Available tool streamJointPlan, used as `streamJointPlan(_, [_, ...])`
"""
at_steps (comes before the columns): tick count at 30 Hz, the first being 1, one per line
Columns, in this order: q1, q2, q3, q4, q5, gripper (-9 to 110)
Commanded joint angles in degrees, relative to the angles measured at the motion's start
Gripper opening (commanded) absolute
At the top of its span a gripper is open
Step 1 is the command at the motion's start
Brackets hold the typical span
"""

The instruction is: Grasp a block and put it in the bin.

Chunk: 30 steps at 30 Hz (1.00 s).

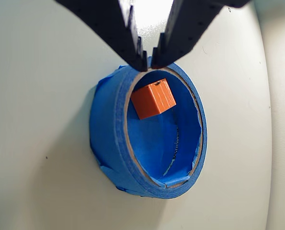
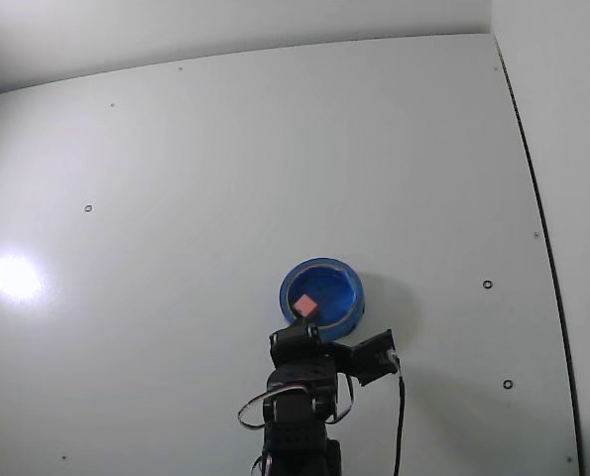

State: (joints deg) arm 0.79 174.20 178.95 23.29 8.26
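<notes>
Table (image 2: 225, 169) pale, bare — bin (image 2: 321, 295) on it; block (image 2: 304, 304) inside.

No readable text, label, brand, number or sign appears on anything in either the wrist view or the fixed view.

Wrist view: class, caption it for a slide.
Small orange-red cube lying inside the round blue tape-wrapped bin, nearly closed black end effector above its rim.

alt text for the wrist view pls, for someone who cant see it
An orange-red block lies inside a round blue bin on a pale table. The black gripper comes in from the top edge, its fingertips nearly together just above the bin's rim, holding nothing.
</notes>
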Motion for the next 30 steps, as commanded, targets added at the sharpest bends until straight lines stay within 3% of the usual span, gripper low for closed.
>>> streamJointPlan(1, [0.35,0.00,-0.62,-0.88,0.18,0])
streamJointPlan(30, [0.97,0.18,-0.70,-0.88,-0.09,0])
